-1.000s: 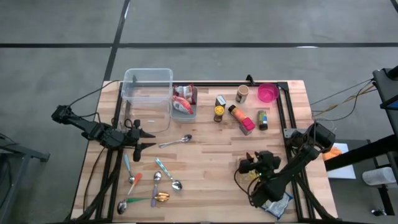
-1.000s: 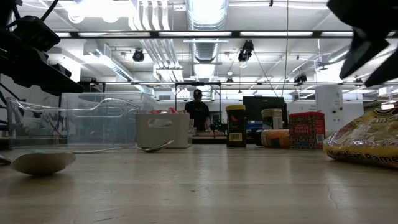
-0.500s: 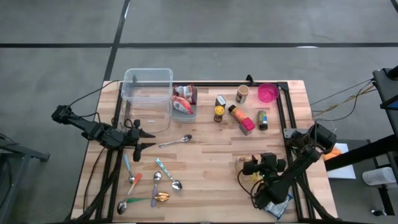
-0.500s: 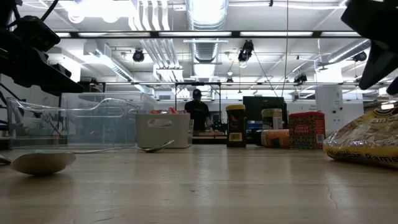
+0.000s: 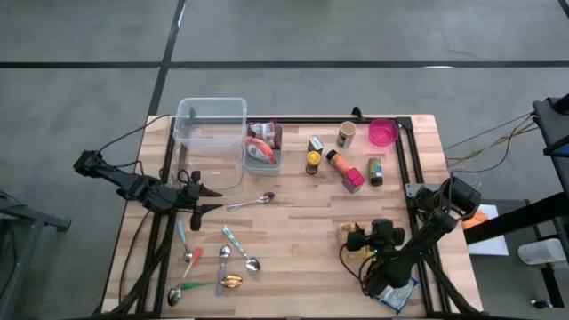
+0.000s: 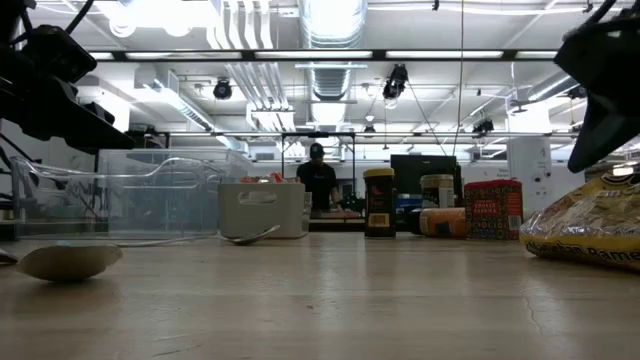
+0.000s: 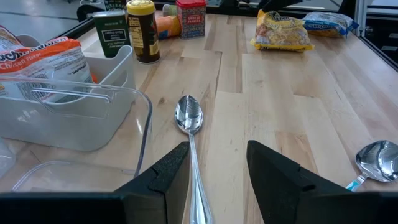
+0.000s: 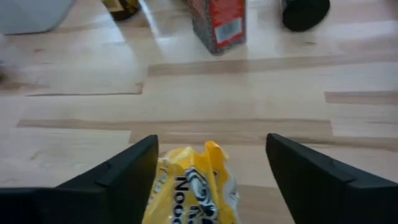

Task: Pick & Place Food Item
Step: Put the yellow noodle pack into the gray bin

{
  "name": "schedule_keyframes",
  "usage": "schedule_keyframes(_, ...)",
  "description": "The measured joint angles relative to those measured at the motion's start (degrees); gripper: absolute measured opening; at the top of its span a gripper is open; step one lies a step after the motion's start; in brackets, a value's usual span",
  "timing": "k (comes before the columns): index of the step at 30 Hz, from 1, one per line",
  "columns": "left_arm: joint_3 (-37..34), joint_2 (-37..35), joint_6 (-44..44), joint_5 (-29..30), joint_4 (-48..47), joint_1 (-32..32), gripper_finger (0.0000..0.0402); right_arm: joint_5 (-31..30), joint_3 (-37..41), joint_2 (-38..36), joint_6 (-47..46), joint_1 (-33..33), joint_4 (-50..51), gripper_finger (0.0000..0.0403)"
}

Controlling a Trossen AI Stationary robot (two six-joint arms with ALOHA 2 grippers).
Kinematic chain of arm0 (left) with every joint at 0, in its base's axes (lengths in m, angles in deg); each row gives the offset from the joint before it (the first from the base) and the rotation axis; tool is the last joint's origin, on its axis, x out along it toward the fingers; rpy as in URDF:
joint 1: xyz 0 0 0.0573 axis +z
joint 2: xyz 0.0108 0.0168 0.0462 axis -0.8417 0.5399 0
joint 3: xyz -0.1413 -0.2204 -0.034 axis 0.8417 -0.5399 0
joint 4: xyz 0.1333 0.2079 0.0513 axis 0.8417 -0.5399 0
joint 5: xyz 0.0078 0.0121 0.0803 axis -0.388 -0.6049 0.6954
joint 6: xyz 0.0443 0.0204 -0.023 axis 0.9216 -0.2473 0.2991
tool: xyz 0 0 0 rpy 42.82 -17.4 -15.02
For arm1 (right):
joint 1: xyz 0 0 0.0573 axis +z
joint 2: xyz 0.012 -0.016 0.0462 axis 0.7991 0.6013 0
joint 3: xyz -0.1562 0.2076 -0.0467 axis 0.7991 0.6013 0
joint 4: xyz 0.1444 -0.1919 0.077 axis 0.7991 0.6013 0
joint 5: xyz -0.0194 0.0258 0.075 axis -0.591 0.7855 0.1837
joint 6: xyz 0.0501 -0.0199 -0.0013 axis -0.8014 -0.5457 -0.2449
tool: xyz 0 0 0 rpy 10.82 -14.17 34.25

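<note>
A yellow noodle packet (image 8: pixel 196 183) lies flat on the wooden table near its right front, also seen in the low view (image 6: pixel 585 235). My right gripper (image 8: pixel 211 140) hangs just above it, slanting down, open wide, one finger on either side of the packet's end and clear of it. In the high view the right gripper (image 5: pixel 354 240) covers most of the packet. My left gripper (image 7: pixel 217 146) waits open at the table's left side (image 5: pixel 206 197), with a silver spoon (image 7: pixel 188 118) lying on the table ahead of it.
A white bin (image 5: pixel 263 147) with a food bag and a clear container (image 5: pixel 211 133) stand at the far left. Bottles, a red box (image 5: pixel 353 178) and a pink bowl (image 5: pixel 383 133) line the far right. Several spoons (image 5: pixel 222 267) lie near left. A blue packet (image 5: pixel 400 293) sits under the right arm.
My right gripper has come down toward the yellow packet, tipping a little; in the low view its dark shape has sunk lower at the right edge. The packet has stayed where it was.
</note>
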Motion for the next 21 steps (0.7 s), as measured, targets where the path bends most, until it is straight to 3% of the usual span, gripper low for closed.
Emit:
schedule_keyframes(6, 0.0, 0.0, 0.0, 0.0, 0.0, 0.0, 0.0163, 1.2, 1.4, 0.0, -0.7, 0.0, -3.3, 0.0337)
schedule_keyframes(21, 0.0, 0.0, 0.0, 0.0, 0.0, 0.0, 0.0163, -0.9, 5.0, 0.0, -0.7, 0.0, -10.4, 0.0341)
